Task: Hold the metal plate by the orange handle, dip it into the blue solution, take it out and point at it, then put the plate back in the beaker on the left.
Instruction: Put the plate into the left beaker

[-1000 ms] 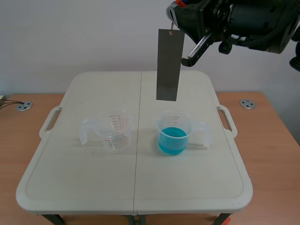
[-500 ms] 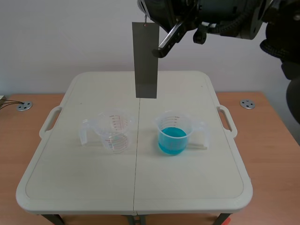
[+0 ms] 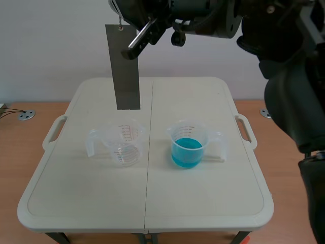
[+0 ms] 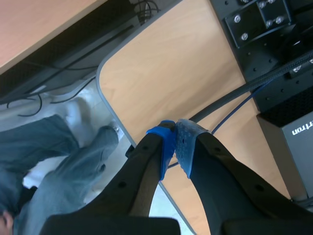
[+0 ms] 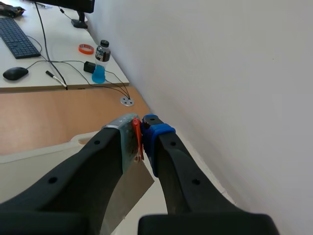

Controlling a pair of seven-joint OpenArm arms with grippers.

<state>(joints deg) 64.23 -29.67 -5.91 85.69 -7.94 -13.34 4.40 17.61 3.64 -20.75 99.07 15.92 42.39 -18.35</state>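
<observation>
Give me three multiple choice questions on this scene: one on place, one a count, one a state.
1. The metal plate hangs: A over the empty beaker; B resting in a beaker; C lying flat.
2. Beakers on the table: A one; B two; C three.
3. The left hand is: A open; B shut on nothing; C holding the plate.
Answers: A, it hangs from the right hand above that beaker; B, one empty, one with blue liquid; B, it is closed and empty.
</observation>
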